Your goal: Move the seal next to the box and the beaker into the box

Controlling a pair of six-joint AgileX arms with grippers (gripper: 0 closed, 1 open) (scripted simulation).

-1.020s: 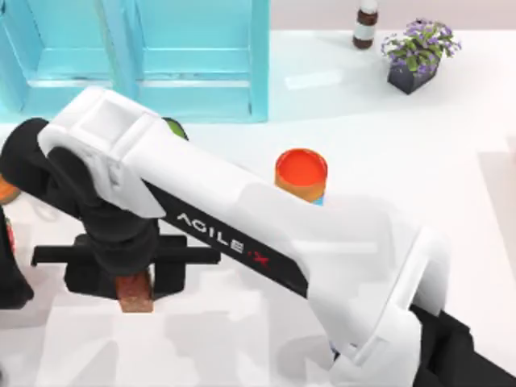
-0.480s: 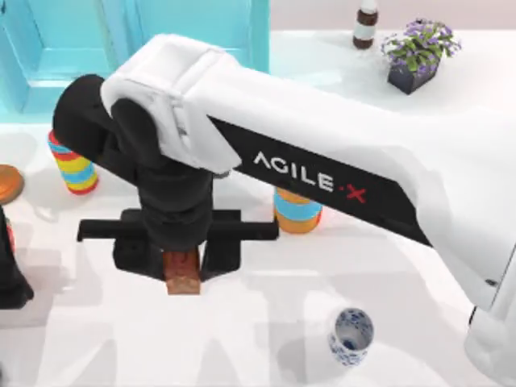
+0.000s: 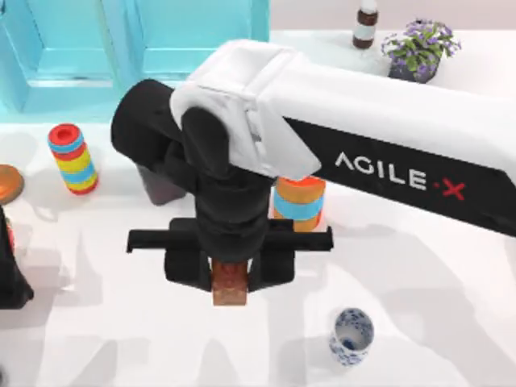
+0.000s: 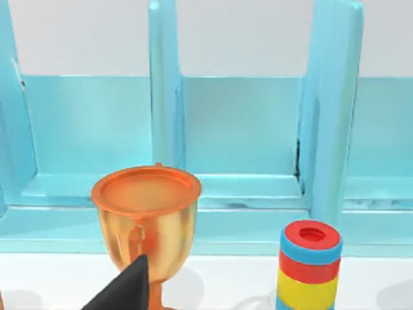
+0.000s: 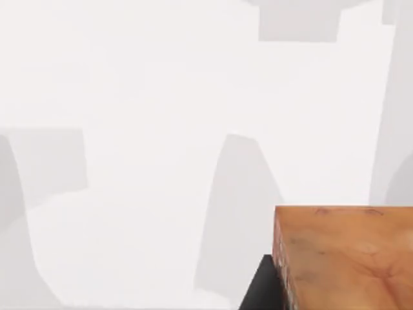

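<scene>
My right gripper (image 3: 230, 284) hangs over the middle of the table, shut on the seal (image 3: 229, 293), a reddish-brown block held between its black fingers. The seal (image 5: 348, 258) also shows close up over bare white table in the right wrist view. The beaker (image 3: 351, 336), a small white cup with a blue pattern, stands upright near the front, to the right of the gripper and apart from it. The teal box (image 3: 161, 56) lies along the back left. My left arm (image 3: 8, 270) is parked at the left edge.
A striped ring stack (image 3: 72, 159) stands at the left, and an orange cylinder with a blue band (image 3: 298, 203) stands just behind my right gripper. A gold goblet (image 4: 145, 213) is at the far left. A brown bottle (image 3: 365, 24) and a potted plant (image 3: 418, 50) stand at the back right.
My right arm has carried the seal from the left part of the table to the right, toward the middle. The beaker and the ring stack have come out from under the arm.
</scene>
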